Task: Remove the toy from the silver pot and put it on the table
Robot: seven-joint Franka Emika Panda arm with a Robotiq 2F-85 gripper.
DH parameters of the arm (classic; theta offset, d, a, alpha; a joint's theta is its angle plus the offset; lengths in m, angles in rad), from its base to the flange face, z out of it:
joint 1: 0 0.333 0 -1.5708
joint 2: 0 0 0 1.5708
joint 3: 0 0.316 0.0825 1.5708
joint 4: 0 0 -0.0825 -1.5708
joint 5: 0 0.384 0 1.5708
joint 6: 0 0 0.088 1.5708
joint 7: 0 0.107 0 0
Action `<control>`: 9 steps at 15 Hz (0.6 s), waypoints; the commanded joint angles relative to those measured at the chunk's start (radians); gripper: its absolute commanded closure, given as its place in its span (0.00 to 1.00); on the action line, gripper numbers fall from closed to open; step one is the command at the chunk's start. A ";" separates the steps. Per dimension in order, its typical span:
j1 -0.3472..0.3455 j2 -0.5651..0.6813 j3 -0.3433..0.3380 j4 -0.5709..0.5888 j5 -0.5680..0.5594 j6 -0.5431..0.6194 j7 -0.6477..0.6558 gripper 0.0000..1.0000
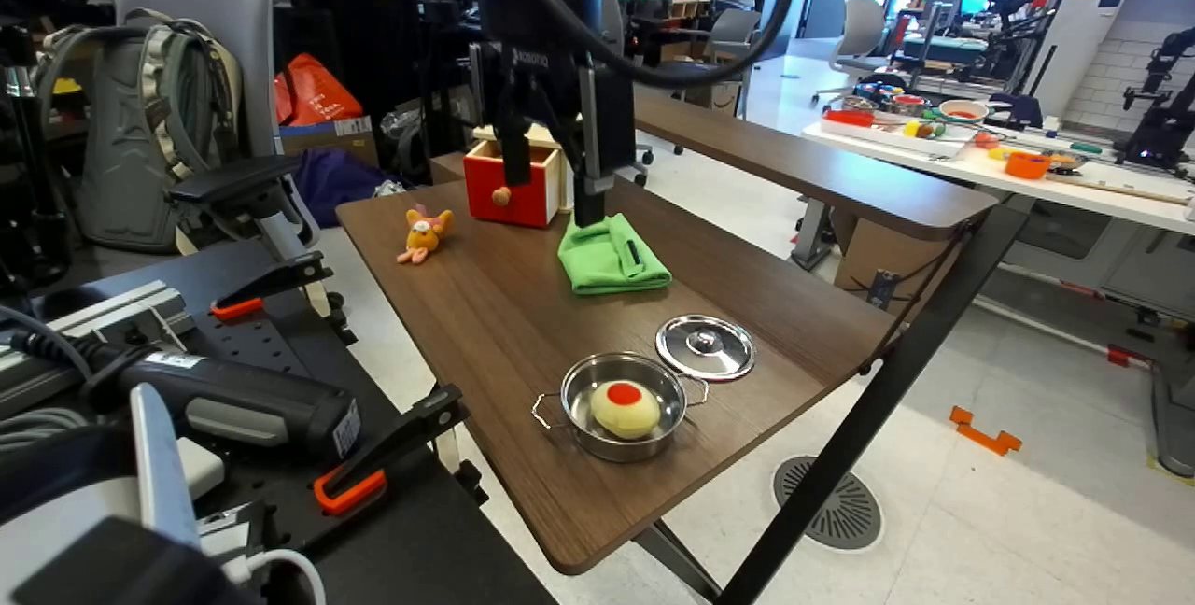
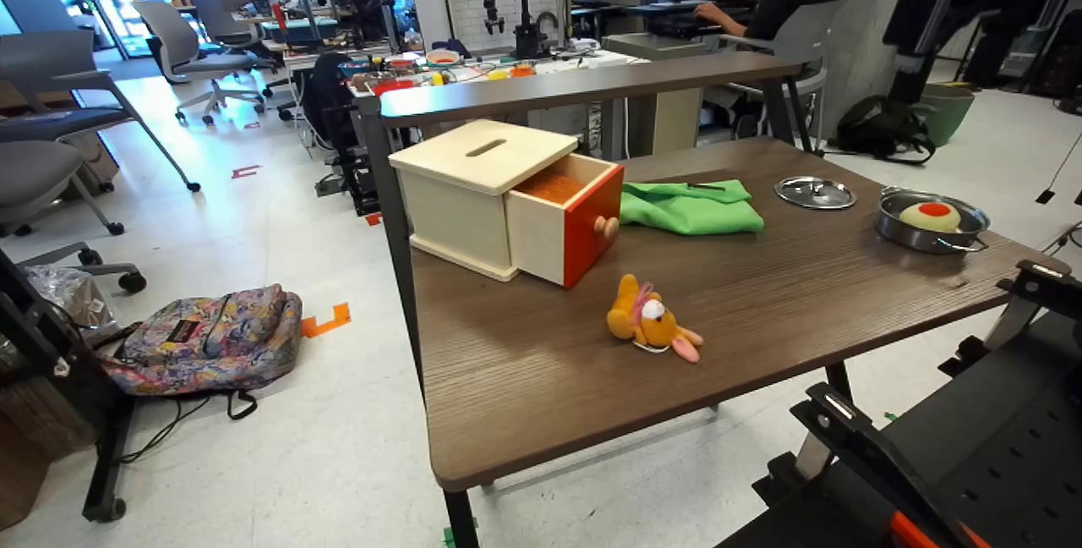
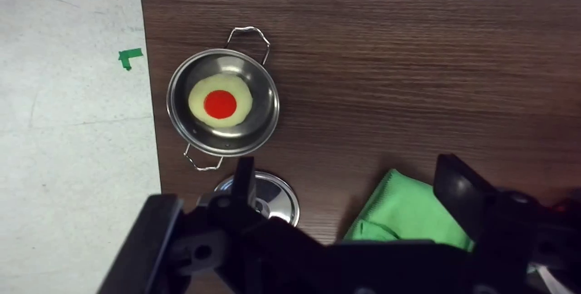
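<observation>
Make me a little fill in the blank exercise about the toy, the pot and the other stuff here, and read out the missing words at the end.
1. The toy lies in the silver pot, which has ____ side handles.
2. The colour of the round spot on the toy is ____.
3. Of the cloth and the lid, the one nearer the silver pot is the ____.
4. Open or shut, the end effector is ____.

Missing words: two; red; lid; open.
</observation>
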 commanded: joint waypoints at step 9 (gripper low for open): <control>-0.110 0.259 -0.012 0.107 0.092 0.130 -0.124 0.00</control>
